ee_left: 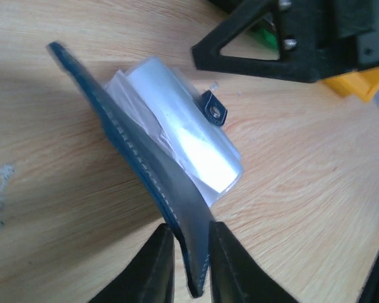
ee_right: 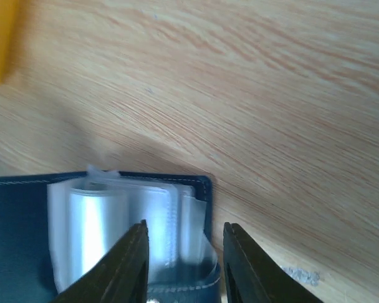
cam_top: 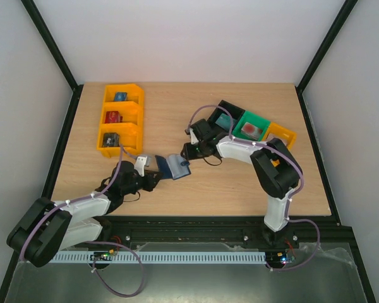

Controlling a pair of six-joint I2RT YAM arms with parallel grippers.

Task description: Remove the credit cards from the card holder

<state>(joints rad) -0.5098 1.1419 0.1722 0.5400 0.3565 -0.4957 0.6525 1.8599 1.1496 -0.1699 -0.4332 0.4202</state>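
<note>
Clearly L pincer (ee_left: 191, 235) is slightly open around card holder (ee_left: 139, 158) edge.

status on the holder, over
Left gripper slightly open around holder cover. Right gripper open over clear sleeves. No cards out yet. Nothing blocking.
</note>
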